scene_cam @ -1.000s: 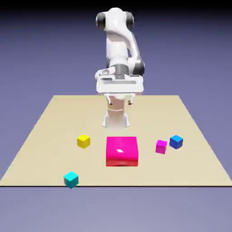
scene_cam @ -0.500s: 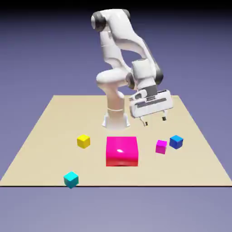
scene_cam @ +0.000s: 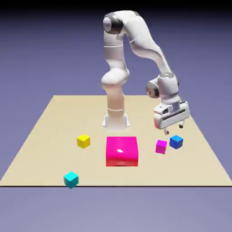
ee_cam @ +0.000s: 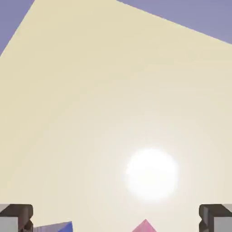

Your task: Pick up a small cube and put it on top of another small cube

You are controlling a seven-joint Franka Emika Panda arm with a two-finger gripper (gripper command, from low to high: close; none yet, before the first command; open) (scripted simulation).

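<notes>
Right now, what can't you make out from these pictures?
- Most of the blue cube, hand view: cut off by the bottom edge.
- Most of the magenta cube, hand view: also cut off by the bottom edge.
- The table surface behind the large pink block, exterior view: the block hides it.
- Fine detail of the fingertips, exterior view: too small.
</notes>
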